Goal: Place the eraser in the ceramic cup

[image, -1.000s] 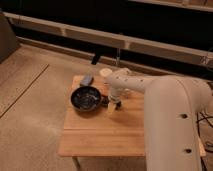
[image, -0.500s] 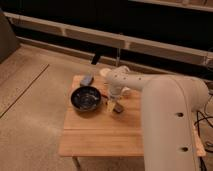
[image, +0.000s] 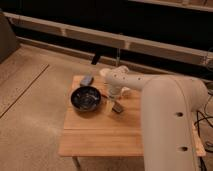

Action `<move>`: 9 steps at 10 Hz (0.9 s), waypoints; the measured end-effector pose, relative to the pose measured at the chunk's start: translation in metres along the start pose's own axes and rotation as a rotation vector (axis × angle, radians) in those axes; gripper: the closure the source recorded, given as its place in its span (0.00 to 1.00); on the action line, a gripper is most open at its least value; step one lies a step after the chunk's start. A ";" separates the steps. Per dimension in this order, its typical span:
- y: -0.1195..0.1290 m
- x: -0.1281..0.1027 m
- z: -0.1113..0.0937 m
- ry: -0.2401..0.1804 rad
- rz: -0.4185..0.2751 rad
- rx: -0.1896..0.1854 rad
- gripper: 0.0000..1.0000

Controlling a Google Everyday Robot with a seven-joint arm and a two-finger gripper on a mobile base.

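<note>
My gripper (image: 114, 96) hangs down from the white arm's wrist over the middle of the wooden table (image: 100, 140), just right of the dark bowl. It stands open and nothing shows between its fingers. The small dark block below the wrist is one of the gripper's fingers. The ceramic cup (image: 125, 92) shows only as a pale cream edge right of the gripper, mostly covered by the arm.
A wide dark glazed bowl (image: 86, 98) sits left of the gripper. A grey-blue flat oblong piece (image: 87, 80) lies at the table's back left corner. The bulky white arm (image: 165, 125) covers the table's right side. Railings run behind the table.
The arm's bulk has swung a little leftward over the table's right side. The gripper has turned with the wrist.
</note>
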 end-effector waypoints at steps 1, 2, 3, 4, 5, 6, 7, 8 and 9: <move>0.000 0.000 0.002 0.002 0.000 -0.005 0.35; -0.001 0.001 0.003 0.003 -0.001 -0.005 0.35; -0.001 0.001 0.003 0.007 -0.005 -0.004 0.35; -0.001 -0.001 0.004 0.014 -0.015 -0.004 0.36; -0.001 -0.002 0.005 0.013 -0.021 -0.004 0.41; -0.001 -0.004 0.005 0.009 -0.028 -0.001 0.51; 0.000 -0.005 0.007 0.011 -0.036 -0.004 0.63; 0.001 -0.006 0.007 0.013 -0.043 -0.004 0.71; 0.002 -0.006 0.008 0.019 -0.053 -0.002 0.83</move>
